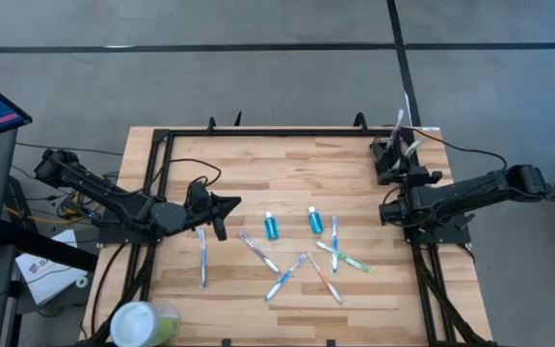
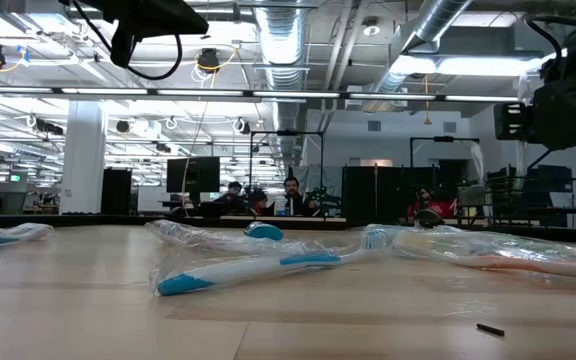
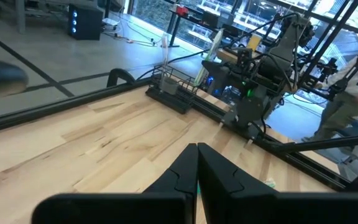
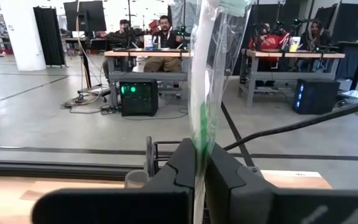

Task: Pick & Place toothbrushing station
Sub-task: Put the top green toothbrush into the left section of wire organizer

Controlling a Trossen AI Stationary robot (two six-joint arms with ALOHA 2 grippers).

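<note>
Table (image 1: 287, 173): pale wood planks, smooth matt finish. Toothbrushes (image 2: 268, 268): glossy plastic in crinkly clear wrap. Frame (image 1: 258, 132): black matt metal. Cup (image 1: 147, 323): translucent green plastic.
</note>
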